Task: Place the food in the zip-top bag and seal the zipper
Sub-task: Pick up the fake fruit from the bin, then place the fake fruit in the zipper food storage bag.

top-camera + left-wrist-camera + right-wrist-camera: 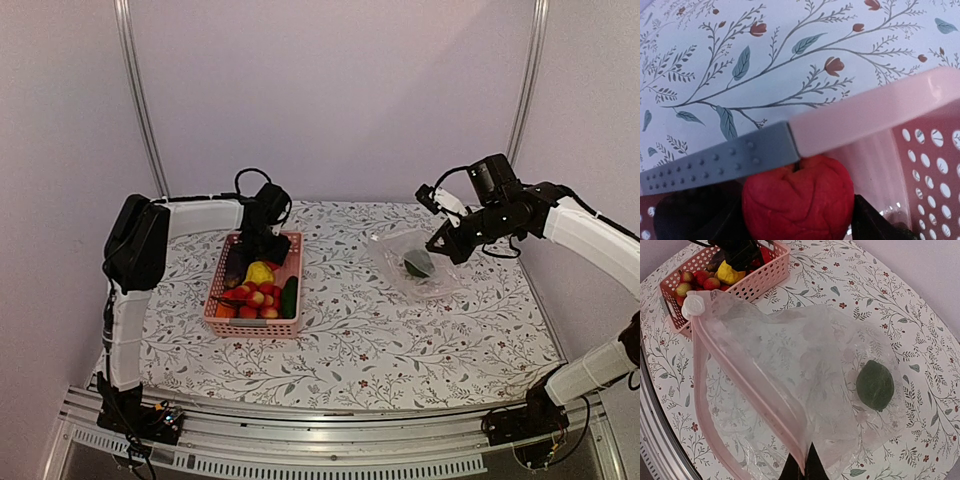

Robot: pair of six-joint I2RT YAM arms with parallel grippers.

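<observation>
Nearest: rail with both arm bases, then the floral table. Further in on the left, pink basket holds most of the food (red berries, a yellow piece, a green one, something dark). At its far end the left gripper is down inside. Its wrist view shows a red piece between the fingers just under the basket rim; the jaws are apart and straddle it, and I can't tell if they actually bear on it. Reads as the pick for the next item. To the right, well apart from the basket, the zip-top bag lies on the table with one dark green piece inside. The right gripper is pinched fully on the bag's upper lip at the zipper, lifting it so the mouth gapes toward the front rail, presumably to give the other arm a drop target. The zipper is unsealed, with its slider at the end; most of the loading is not yet done.
</observation>
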